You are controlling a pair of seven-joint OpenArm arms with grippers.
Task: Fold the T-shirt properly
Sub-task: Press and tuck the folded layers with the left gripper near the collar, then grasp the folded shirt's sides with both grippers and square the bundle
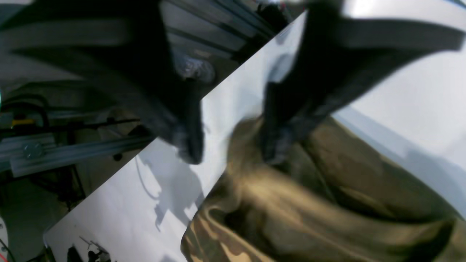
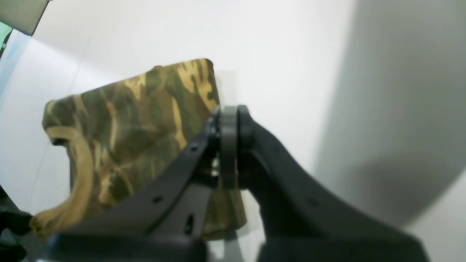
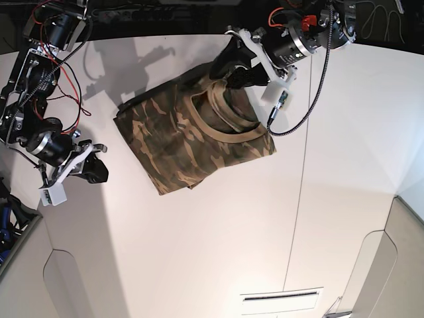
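1. A camouflage T-shirt (image 3: 189, 139) lies folded into a rough rectangle on a white counter (image 3: 218, 238), its ribbed tan collar (image 3: 228, 129) facing up
2. The left gripper (image 1: 233, 153) sits over the shirt's edge just past the collar; its dark fingers (image 1: 189, 145) stand apart, one over bare counter beside the shirt, the other above the cloth; the blurred wrist view does not show any cloth clamped between them
3. The right gripper (image 3: 99, 171) hangs over bare counter, well apart from the shirt on the side away from the collar; its jaws are pressed together on nothing
4. A black cable (image 3: 311, 99) loops from the left arm beside the shirt's collar corner
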